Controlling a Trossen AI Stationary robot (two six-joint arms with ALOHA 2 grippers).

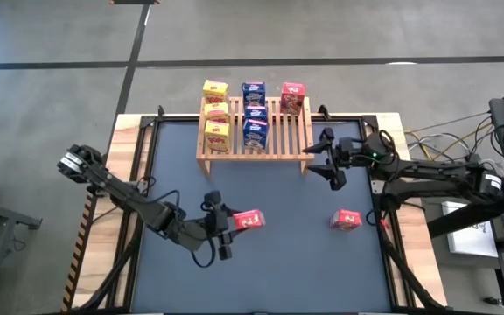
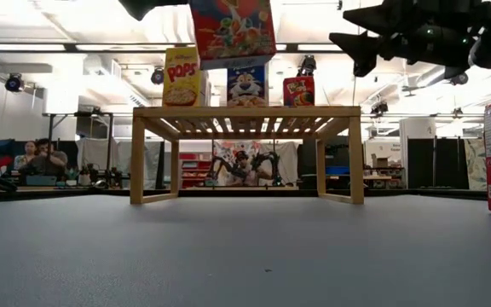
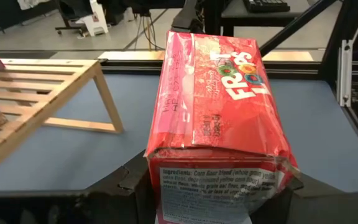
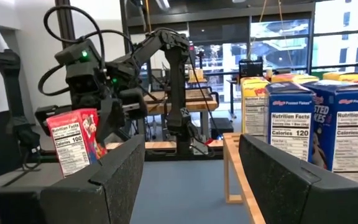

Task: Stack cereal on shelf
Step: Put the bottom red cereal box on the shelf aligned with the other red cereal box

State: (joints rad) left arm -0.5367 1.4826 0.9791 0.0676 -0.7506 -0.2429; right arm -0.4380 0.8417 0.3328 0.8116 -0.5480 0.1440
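Cereal boxes already fill most of the shelf [image 1: 254,150]: three yellow boxes [image 1: 216,114] on its left, three blue boxes [image 1: 254,114] in the middle and one red box [image 1: 292,98] at the far right. The left gripper [image 1: 224,226] is clamped on a second red box [image 1: 248,220], lifted over the near table [image 1: 278,262], while the last red box [image 1: 346,220] stands on the mat near the right edge. The right gripper [image 1: 329,159] hovers beside the shelf's right end, its fingers spread and empty, so two boxes remain.

Grey floor [image 1: 51,105] with dark seams, bright ceiling lights [image 2: 75,17], seated people [image 2: 41,158] at desks
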